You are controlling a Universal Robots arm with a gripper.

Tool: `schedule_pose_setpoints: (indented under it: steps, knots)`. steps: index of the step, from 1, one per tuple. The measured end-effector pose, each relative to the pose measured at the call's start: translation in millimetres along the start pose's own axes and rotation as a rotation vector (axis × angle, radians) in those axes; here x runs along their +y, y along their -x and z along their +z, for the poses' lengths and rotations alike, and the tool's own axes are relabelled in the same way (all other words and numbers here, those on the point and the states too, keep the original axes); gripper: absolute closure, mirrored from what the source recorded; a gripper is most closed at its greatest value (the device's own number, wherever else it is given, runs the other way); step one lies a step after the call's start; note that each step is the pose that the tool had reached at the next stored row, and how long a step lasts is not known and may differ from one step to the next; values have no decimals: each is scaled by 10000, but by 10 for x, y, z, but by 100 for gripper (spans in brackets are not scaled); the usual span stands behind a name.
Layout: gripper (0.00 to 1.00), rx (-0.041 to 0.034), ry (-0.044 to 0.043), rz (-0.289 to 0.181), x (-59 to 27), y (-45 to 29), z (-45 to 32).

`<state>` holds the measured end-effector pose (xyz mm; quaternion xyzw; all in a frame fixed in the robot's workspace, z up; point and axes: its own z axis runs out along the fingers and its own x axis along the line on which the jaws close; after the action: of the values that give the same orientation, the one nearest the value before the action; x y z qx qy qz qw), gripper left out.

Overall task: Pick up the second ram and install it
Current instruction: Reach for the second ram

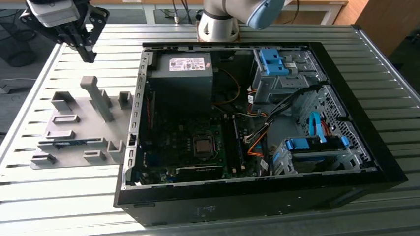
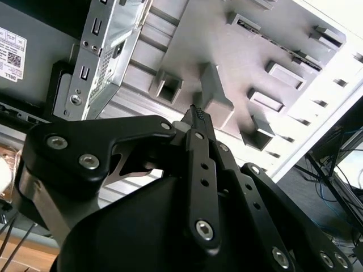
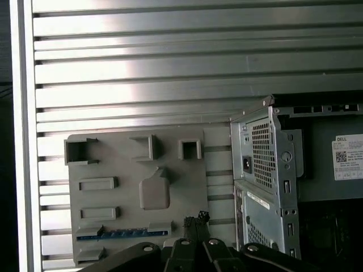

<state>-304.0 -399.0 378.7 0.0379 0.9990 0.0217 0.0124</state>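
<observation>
**Gripper empty above the holder plate, RAM stick still in its cradle**

The gripper [image 1: 87, 56] hangs in the air with its black fingers drawn narrow, tips nearly meeting and nothing between them (both wrist views show the tips close together too). In the exterior view it sits high over the slatted aluminium table [image 1: 39, 196], above the far end of the grey holder plate [image 1: 78, 128]. The second ram [image 1: 66, 143] lies flat in a cradle near the plate's other end, well apart from the fingertips; in the first wrist view it shows as a bluish strip [image 3: 122, 233]. A tall grey post [image 1: 100, 98] stands upright on the plate. Just beside the plate, on the exterior view's right, lies the open computer case [image 1: 367, 162], with its motherboard [image 1: 190, 147] and power supply [image 1: 180, 73] exposed.
</observation>
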Motion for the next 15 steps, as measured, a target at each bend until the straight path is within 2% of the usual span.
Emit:
schedule_pose_setpoints:
  steps: [6, 15]
  knots:
    - [89, 0, 0, 1, -6, -76, 2]
    - [89, 0, 0, 1, -11, -144, 4]
